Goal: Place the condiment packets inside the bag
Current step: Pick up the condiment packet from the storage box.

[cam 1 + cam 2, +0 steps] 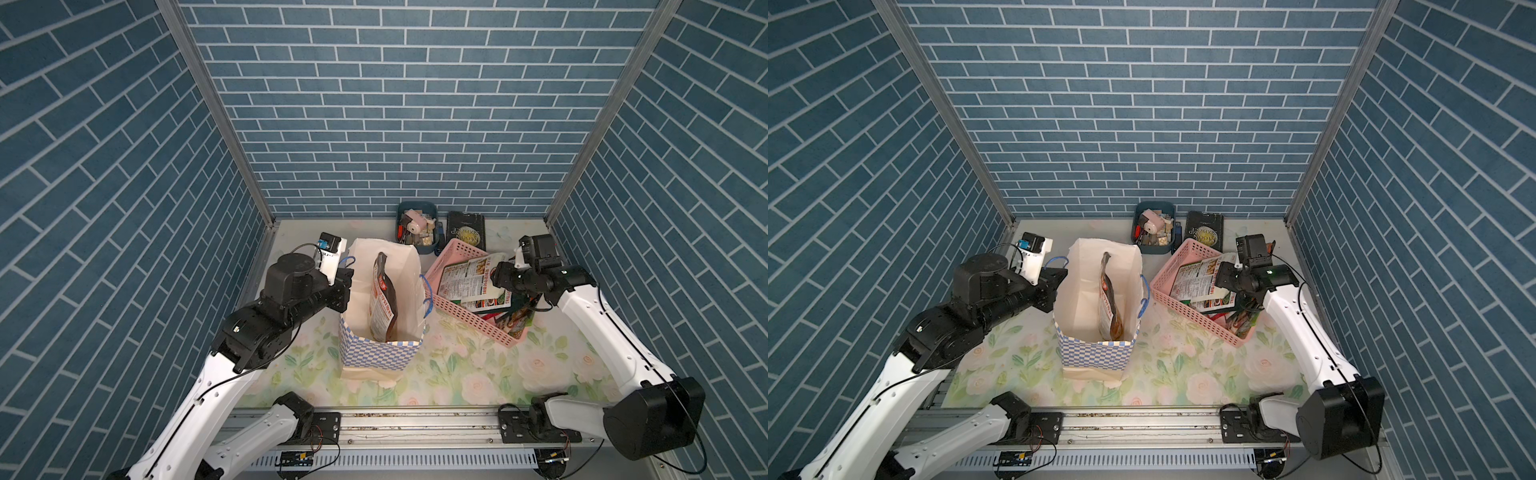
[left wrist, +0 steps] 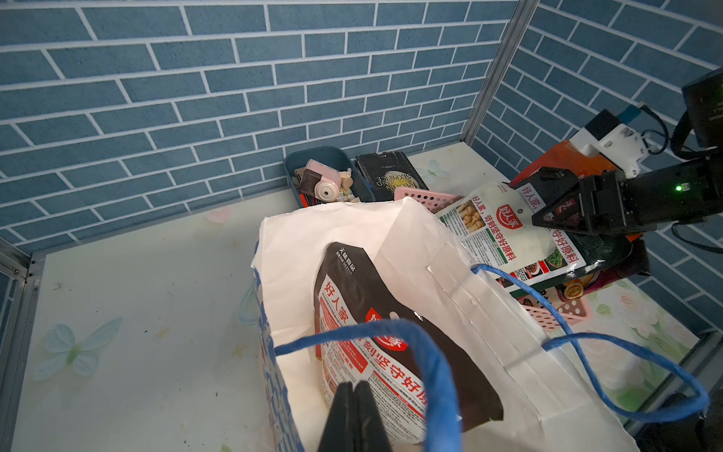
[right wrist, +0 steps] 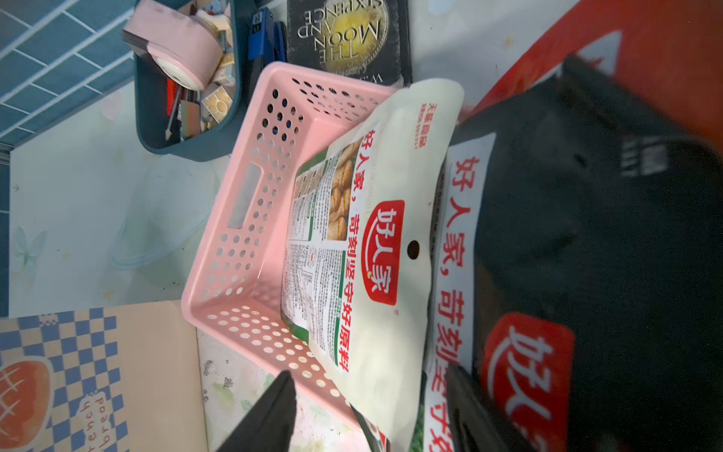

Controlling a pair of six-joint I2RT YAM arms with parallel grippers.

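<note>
The checkered bag (image 1: 380, 353) stood with one black condiment packet (image 1: 382, 299) upright inside; the other packets (image 1: 465, 282) lay piled in the pink basket (image 1: 473, 326) beside it. My left gripper (image 1: 348, 281) was pinched together at the bag's left rim, and my right gripper (image 1: 498, 277) was spread apart over the pile.

A bag (image 1: 380, 357) stands upright near the middle of the counter (image 1: 457, 374), with one packet (image 1: 382, 303) on edge inside it. Just right of the bag sits a basket (image 1: 478, 324), set askew, with more packets (image 1: 465, 282) overlapping in it and reaching over its right rim. Behind them, by the back wall (image 1: 395, 124), a tub (image 1: 426, 249) of odds and ends sits left of a book (image 1: 465, 230) lying flat.
</note>
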